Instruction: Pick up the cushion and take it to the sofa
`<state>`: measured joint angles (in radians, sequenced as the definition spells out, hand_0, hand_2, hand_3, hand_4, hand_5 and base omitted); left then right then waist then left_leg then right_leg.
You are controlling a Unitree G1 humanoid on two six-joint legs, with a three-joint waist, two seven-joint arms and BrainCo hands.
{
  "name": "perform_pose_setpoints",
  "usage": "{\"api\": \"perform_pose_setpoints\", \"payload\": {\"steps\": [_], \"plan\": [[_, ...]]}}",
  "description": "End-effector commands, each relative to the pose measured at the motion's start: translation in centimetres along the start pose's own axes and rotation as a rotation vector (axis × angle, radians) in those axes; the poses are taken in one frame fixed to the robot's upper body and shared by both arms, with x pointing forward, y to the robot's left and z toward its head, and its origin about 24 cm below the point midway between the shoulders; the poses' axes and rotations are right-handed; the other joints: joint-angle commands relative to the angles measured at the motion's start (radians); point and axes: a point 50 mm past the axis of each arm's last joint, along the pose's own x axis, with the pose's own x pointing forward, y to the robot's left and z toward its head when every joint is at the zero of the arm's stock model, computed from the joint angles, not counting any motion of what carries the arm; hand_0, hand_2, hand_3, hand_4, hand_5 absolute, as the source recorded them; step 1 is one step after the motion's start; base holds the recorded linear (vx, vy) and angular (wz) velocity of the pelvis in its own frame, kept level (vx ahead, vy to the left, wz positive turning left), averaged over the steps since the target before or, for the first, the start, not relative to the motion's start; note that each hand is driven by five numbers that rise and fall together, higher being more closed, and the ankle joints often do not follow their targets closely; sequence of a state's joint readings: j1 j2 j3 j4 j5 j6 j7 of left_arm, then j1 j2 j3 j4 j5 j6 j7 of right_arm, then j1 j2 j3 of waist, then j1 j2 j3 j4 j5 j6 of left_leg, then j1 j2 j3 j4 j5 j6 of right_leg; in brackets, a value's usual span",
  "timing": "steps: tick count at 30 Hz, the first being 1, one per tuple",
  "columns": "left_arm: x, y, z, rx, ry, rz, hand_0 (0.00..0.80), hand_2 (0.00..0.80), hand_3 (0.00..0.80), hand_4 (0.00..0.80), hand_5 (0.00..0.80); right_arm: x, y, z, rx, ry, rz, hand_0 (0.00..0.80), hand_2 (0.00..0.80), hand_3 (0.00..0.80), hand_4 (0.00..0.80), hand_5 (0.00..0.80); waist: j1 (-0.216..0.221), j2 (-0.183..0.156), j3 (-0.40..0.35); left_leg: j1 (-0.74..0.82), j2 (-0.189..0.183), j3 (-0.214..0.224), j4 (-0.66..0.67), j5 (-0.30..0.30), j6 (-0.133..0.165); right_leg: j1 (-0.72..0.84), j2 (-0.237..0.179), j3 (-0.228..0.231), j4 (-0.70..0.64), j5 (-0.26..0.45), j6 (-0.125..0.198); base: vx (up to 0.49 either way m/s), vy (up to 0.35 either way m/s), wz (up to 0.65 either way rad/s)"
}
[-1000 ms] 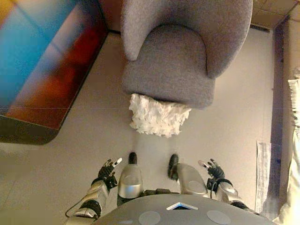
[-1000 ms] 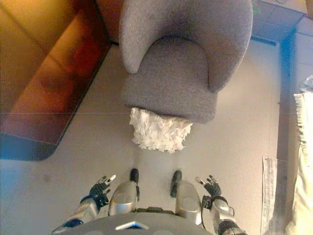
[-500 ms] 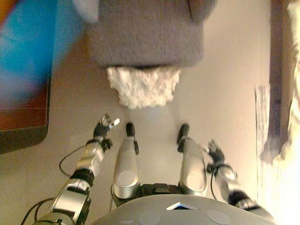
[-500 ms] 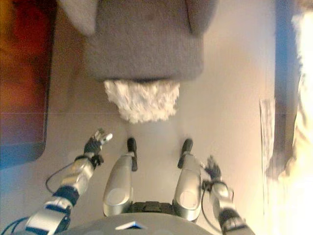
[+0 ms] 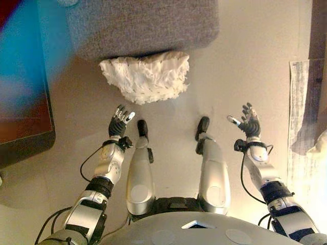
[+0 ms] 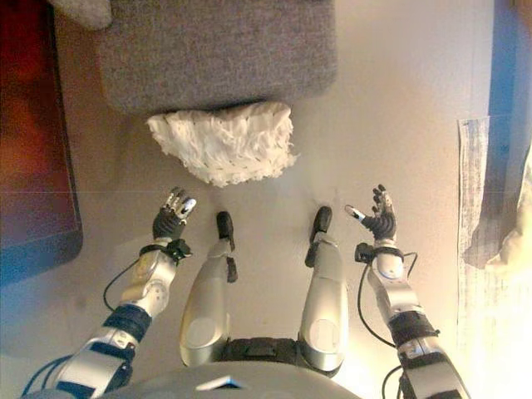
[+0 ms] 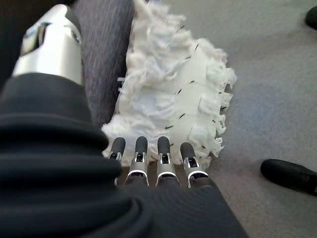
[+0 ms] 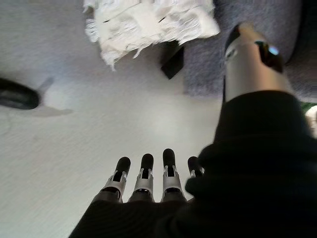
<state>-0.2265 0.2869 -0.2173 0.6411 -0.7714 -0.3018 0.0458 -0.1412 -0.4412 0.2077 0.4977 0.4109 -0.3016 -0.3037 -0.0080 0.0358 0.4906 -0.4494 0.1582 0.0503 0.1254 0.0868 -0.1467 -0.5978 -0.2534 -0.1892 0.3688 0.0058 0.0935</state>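
Note:
A white shaggy cushion (image 5: 146,76) lies on the floor, leaning against the front of a grey armchair (image 5: 138,28). My left hand (image 5: 119,123) hovers just short of the cushion's near edge, fingers straight and open; in the left wrist view the cushion (image 7: 173,99) lies right past the left hand (image 7: 153,163). My right hand (image 5: 246,122) is raised off to the right over bare floor, open and empty, well apart from the cushion (image 8: 148,22); the right hand (image 8: 148,178) shows in its wrist view too.
A dark low table (image 5: 23,92) with a glossy top stands at the left. A pale cloth or paper strip (image 5: 301,102) lies along the right edge by a dark wall base. Beige floor (image 5: 168,112) lies between me and the armchair.
The camera has tilted down and moved closer, so the armchair and cushion sit higher in view. Both arms have reached forward, hands raised with fingers spread.

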Motion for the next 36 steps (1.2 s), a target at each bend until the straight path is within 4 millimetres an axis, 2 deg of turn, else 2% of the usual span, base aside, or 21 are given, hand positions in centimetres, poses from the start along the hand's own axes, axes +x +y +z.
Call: {"api": "perform_pose_setpoints", "payload": {"steps": [1, 6, 9, 13, 15, 23, 36], "plan": [[0.9, 0.0, 3.1, -0.012, -0.133, -0.009, 0.000, 0.000, 0.000, 0.000, 0.000, 0.4, 0.7, 3.2, 0.038, -0.176, -0.015, 0.000, 0.000, 0.000, 0.000, 0.000, 0.009, -0.051, -0.012, -0.066, 0.012, -0.057, 0.068, -0.025, 0.015, 0.016, -0.075, 0.039, -0.174, 0.152, 0.113, -0.004, -0.004, 0.13], [2.8, -1.6, 6.6, -0.051, -0.259, 0.055, 0.000, 0.000, 0.000, 0.000, 0.000, 2.5, 0.5, 6.7, 0.073, -0.271, -0.079, 0.000, 0.000, 0.000, 0.000, 0.000, 0.010, -0.062, 0.023, -0.169, 0.004, -0.072, 0.131, -0.031, 0.021, -0.061, -0.084, 0.047, -0.141, 0.157, 0.120, -0.016, -0.004, 0.12], [3.3, -2.0, 8.3, -0.075, -0.324, 0.092, 0.000, 0.000, 0.000, 0.000, 0.000, 3.2, 0.5, 8.1, 0.089, -0.314, -0.110, 0.000, 0.000, 0.000, 0.000, 0.000, 0.009, -0.065, 0.029, -0.237, 0.004, -0.083, 0.156, -0.028, 0.021, -0.115, -0.087, 0.052, -0.128, 0.162, 0.122, -0.046, -0.006, 0.09], [3.7, -2.6, 9.4, -0.052, -0.358, 0.084, 0.000, 0.000, 0.000, 0.000, 0.000, 3.8, 0.4, 9.2, 0.085, -0.338, -0.116, 0.000, 0.000, 0.000, 0.000, 0.000, 0.007, -0.065, 0.029, -0.295, 0.003, -0.092, 0.171, -0.021, 0.018, -0.166, -0.088, 0.058, -0.121, 0.171, 0.123, -0.022, -0.022, 0.05], [4.1, -3.0, 10.5, -0.068, -0.383, 0.097, 0.000, 0.000, 0.000, 0.000, 0.000, 4.6, 0.4, 10.4, 0.061, -0.357, -0.108, 0.000, 0.000, 0.000, 0.000, 0.000, 0.002, -0.059, 0.029, -0.344, 0.002, -0.098, 0.185, -0.015, 0.014, -0.218, -0.088, 0.067, -0.111, 0.177, 0.121, -0.019, 0.008, 0.06], [5.5, -2.7, 13.4, -0.086, -0.409, 0.102, 0.000, 0.000, 0.000, 0.000, 0.000, 6.7, -0.2, 14.3, -0.005, -0.429, -0.080, 0.000, 0.000, 0.000, 0.000, 0.000, -0.005, -0.041, 0.029, -0.462, -0.004, -0.105, 0.242, -0.006, 0.003, -0.340, -0.090, 0.085, -0.078, 0.191, 0.114, -0.002, 0.053, -0.02], [6.3, -1.0, 17.1, -0.155, -0.455, 0.177, 0.000, 0.000, 0.000, 0.000, 0.000, 8.7, -1.8, 17.0, -0.042, -0.455, -0.099, 0.000, 0.000, 0.000, 0.000, 0.000, -0.009, -0.026, 0.029, -0.636, 0.011, -0.101, 0.330, -0.026, -0.009, -0.522, -0.094, 0.116, 0.002, 0.187, 0.112, 0.040, 0.044, 0.00]]}}
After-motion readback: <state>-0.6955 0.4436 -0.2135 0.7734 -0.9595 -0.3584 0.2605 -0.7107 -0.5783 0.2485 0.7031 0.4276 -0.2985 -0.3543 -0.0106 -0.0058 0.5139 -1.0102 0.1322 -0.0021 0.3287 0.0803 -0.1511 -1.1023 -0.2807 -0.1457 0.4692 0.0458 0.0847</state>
